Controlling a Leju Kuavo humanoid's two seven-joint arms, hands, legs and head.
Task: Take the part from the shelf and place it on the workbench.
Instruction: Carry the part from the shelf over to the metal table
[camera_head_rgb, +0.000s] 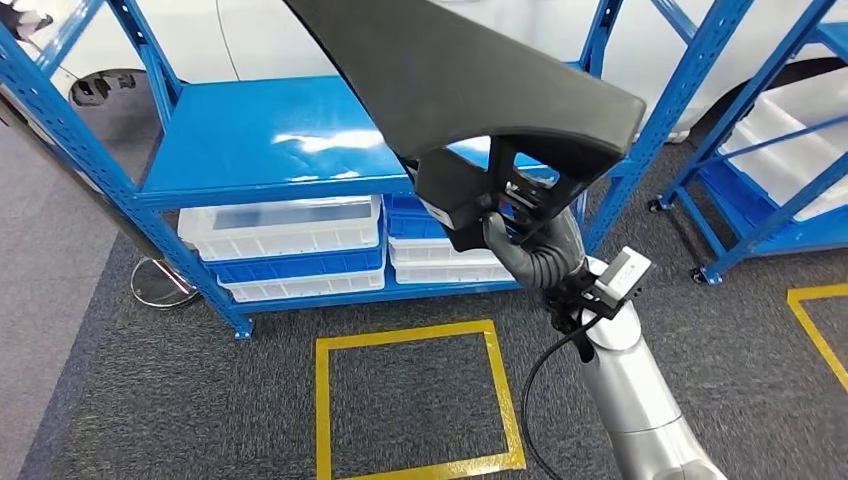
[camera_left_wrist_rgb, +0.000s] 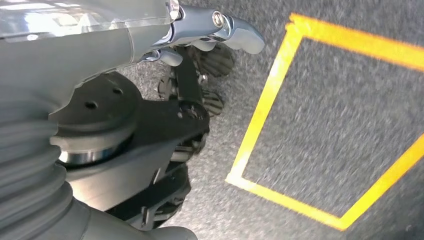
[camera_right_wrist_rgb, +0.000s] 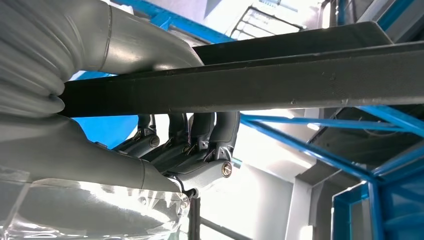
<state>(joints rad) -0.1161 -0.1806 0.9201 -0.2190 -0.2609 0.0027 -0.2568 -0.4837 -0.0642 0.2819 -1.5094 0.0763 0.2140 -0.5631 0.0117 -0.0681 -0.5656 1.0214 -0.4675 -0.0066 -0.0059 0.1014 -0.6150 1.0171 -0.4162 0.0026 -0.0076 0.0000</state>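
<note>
Hanging low over grey carpet, the left hand (camera_left_wrist_rgb: 200, 65) holds nothing; its fingers look loosely curled, though the wrist view is too crowded to be sure. Yellow tape (camera_head_rgb: 420, 400) marks a square on the floor ahead. Above it the right hand (camera_head_rgb: 500, 225) grips the large black moulded part (camera_head_rgb: 450, 80), fingers (camera_right_wrist_rgb: 200, 130) wrapped under its edge and thumb over it, lifted clear in front of the blue shelf (camera_head_rgb: 260, 140). White bins (camera_head_rgb: 280, 230) sit on the lower shelf level.
</note>
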